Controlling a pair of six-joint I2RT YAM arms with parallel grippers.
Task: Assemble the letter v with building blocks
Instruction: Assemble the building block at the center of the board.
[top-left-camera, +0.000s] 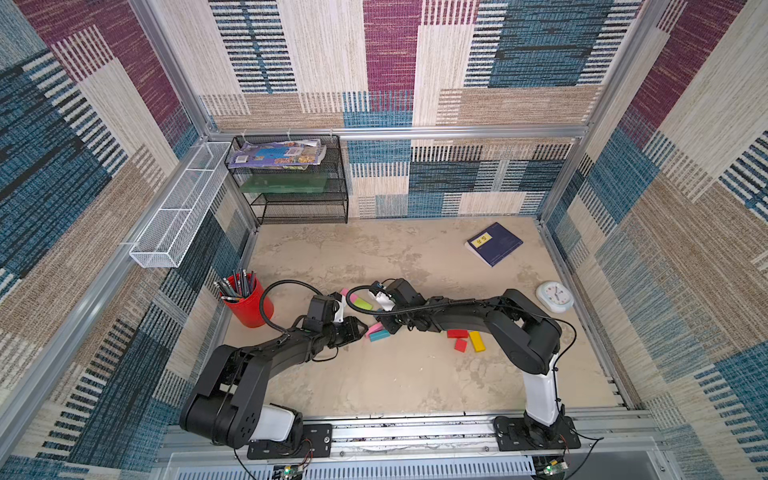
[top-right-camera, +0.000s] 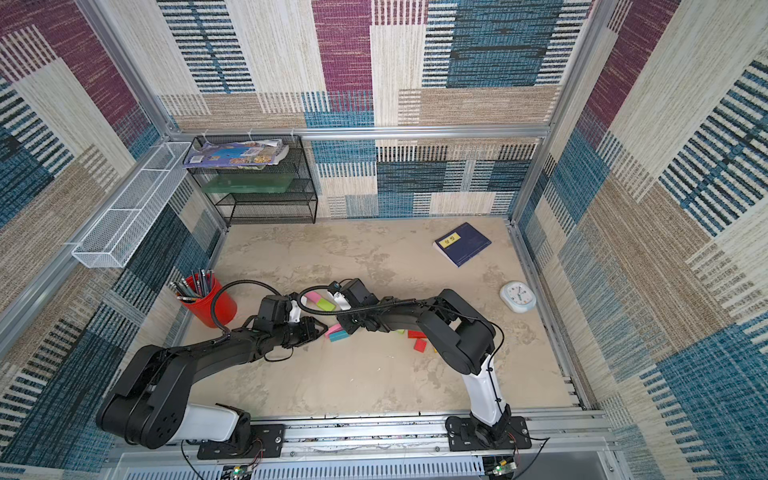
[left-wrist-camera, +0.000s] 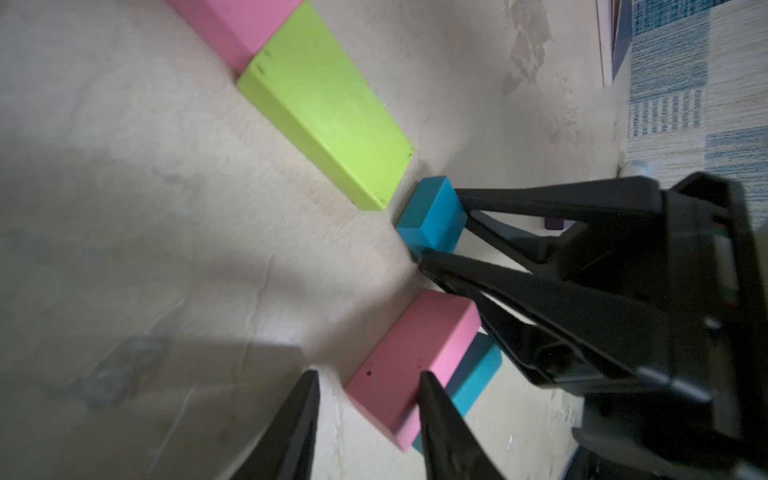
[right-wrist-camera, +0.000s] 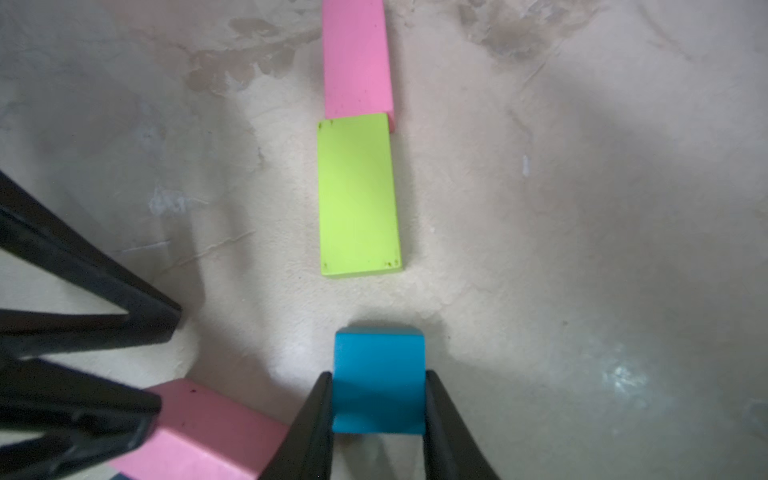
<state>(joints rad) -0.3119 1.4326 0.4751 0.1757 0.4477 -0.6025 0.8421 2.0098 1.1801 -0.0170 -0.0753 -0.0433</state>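
Right wrist view shows what both top views hide: the right gripper (right-wrist-camera: 378, 374) clamped on a small square teal block (right-wrist-camera: 379, 353), a narrow gap short of the flat lime green block (right-wrist-camera: 358, 193), whose far end touches a long pink block (right-wrist-camera: 356, 58). Left wrist view shows the left gripper (left-wrist-camera: 368, 374) with jaws apart at one end of a second pink block (left-wrist-camera: 415, 353). In a top view, two red blocks (top-left-camera: 457, 333) and a yellow block (top-left-camera: 477, 341) lie well apart from that row, with bare beige tabletop (top-left-camera: 395, 382) in front.

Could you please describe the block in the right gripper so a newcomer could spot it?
Near the middle of the table, a pink block and a lime green block lie end to end. Across a small gap from the green one's free end, the right gripper pinches the small teal block. It is squarish, unlike the long teal block nearby.
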